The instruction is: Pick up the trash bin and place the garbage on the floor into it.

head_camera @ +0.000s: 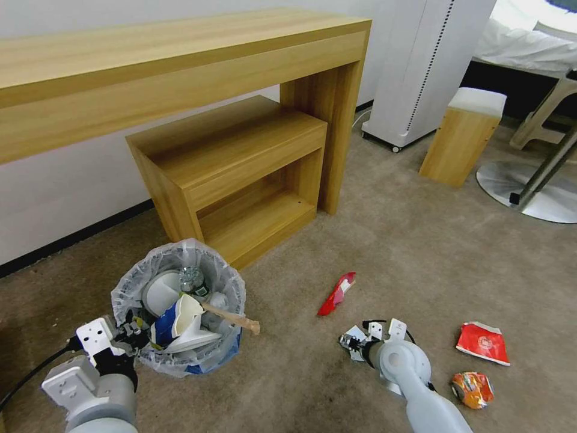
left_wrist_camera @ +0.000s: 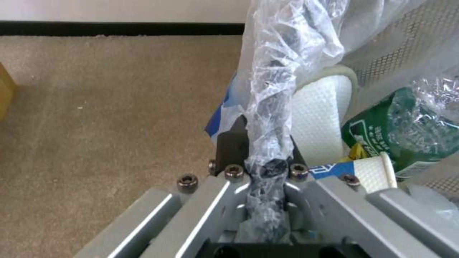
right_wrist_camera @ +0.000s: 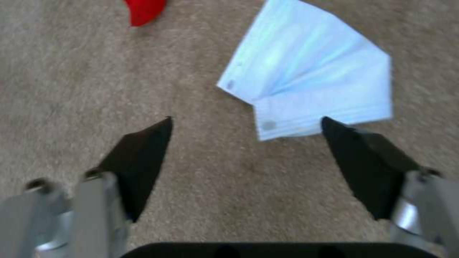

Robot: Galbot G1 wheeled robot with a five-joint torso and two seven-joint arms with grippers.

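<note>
Beige carpet (head_camera: 372, 252) spreads before us, a wooden bench (head_camera: 180, 66) along the wall. Our left gripper (head_camera: 133, 332) has its fingers clenched on the bagged rim of the trash bin (head_camera: 144, 282) — slippers and cartons inside. Our right gripper (right_wrist_camera: 246, 150) hovers with fingers spread over a pale blue face mask (right_wrist_camera: 315, 75) — red packets (head_camera: 482, 343) lie nearby.

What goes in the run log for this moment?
left gripper: shut on trash bin rim | right gripper: open above pale blue face mask on floor
</note>
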